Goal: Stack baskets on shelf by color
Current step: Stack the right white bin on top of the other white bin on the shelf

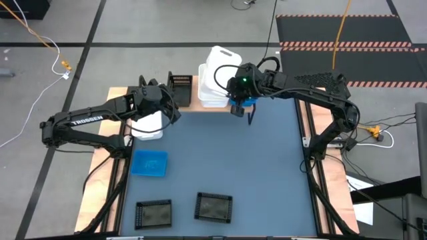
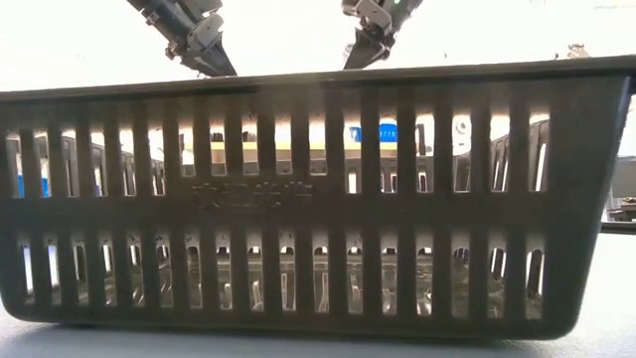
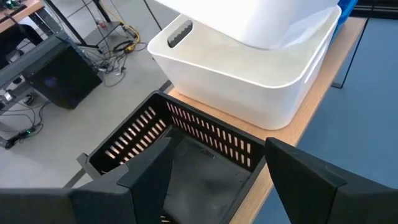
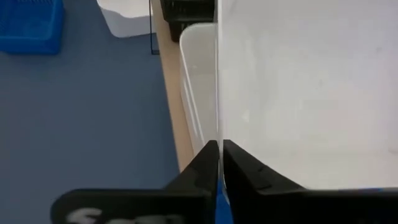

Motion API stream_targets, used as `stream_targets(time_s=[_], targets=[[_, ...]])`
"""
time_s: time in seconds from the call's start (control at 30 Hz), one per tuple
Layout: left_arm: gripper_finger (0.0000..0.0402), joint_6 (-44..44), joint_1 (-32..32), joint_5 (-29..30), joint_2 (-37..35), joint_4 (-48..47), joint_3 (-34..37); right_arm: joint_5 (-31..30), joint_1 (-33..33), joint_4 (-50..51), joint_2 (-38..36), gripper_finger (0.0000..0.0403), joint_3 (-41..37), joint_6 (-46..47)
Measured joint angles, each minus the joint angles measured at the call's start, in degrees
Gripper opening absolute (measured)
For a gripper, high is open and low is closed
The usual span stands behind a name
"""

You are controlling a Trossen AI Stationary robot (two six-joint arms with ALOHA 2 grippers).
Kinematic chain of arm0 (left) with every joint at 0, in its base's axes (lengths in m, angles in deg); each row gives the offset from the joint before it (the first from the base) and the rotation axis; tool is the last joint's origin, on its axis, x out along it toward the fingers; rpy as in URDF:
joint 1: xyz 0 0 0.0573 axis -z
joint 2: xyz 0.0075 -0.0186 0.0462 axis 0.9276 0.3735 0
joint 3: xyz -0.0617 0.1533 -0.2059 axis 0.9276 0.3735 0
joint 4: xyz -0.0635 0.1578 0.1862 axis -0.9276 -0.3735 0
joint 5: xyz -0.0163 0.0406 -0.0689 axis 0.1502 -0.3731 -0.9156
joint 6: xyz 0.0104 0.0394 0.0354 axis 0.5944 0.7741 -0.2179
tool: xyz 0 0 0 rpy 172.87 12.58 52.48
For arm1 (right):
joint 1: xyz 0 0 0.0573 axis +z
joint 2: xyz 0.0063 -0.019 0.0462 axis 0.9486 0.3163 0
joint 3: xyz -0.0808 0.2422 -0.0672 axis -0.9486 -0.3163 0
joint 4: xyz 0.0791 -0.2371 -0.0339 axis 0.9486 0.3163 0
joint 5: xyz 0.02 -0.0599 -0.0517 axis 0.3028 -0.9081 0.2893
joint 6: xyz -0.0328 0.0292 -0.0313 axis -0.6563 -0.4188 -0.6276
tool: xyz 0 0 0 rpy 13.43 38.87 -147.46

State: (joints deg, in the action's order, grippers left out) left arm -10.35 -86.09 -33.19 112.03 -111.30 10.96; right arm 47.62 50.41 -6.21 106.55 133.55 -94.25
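On the light-wood shelf [image 1: 190, 104] stand a black basket [image 1: 181, 87], a white basket [image 1: 212, 93] and, partly hidden beneath my right gripper, a blue basket [image 1: 249, 101]. A second white basket [image 1: 223, 61] sits tilted in the white one. My right gripper [image 1: 237, 101] is shut on it. My left gripper [image 3: 217, 180] is open and hovers over the black basket [image 3: 186, 155], a finger on either side of its near end. On the mat lie one white basket [image 1: 147, 127], one blue basket [image 1: 149, 163] and two black baskets [image 1: 154, 213] [image 1: 213, 207]. My right gripper [image 4: 219, 146] pinches the upper white basket's thin side wall [image 4: 217, 127] at its rim, one finger inside and one outside, coming from the table's right side. The basket is tilted, its lower part resting in the white basket [image 4: 193, 87] under it.
The dark blue-grey mat [image 1: 253, 173] has free room in its middle and right half. In the low view a black basket [image 2: 298, 199] stands close before the camera and hides most of the table. Cables lie on the floor beyond the far edge.
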Motion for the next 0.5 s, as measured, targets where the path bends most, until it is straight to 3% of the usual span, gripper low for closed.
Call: stream_targets(time_s=[0.3,0.5], targets=[[0.0257,0.31,0.0,-0.02,0.0,-0.67,0.01,0.04,0.97,-0.07,0.0,0.0078,0.0,-9.08],[0.0257,0.33,0.0,-0.02,-0.01,-0.68,0.01,-0.92,1.01,-2.28,0.0,0.0094,0.0,-8.23]])
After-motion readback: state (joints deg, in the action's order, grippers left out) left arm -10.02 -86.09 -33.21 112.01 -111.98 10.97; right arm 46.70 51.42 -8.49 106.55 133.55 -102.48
